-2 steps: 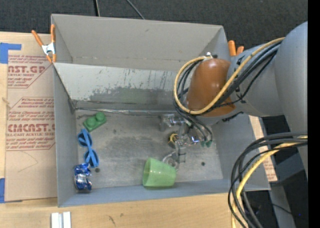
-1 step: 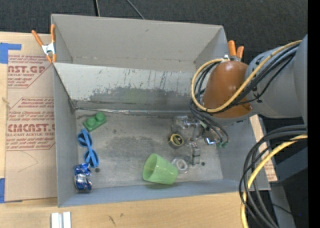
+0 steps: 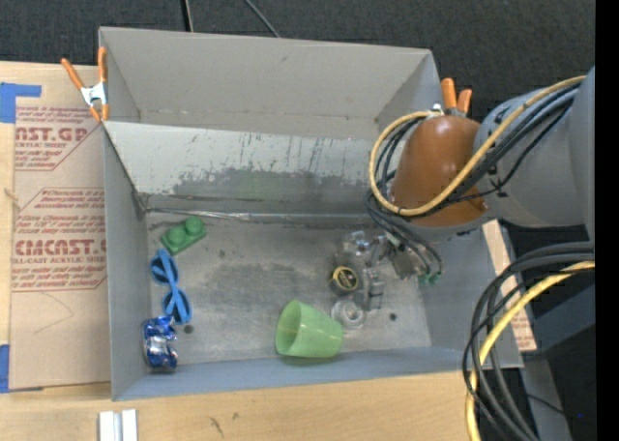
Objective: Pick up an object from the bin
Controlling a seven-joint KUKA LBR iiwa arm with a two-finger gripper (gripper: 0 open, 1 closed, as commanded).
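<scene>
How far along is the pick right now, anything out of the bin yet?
Done: the gripper is down near the bin floor, right side, beside a small yellow-and-black ring. In hand: nothing I can see held. Left: grasp and lift; the green cup, green block and blue glasses all lie on the floor.

Light green cup [image 3: 308,333], green block [image 3: 183,234], blue toy glasses [image 3: 170,284], shiny blue-silver ball [image 3: 160,344] are lying in scuffed grey bin [image 3: 253,279].
</scene>
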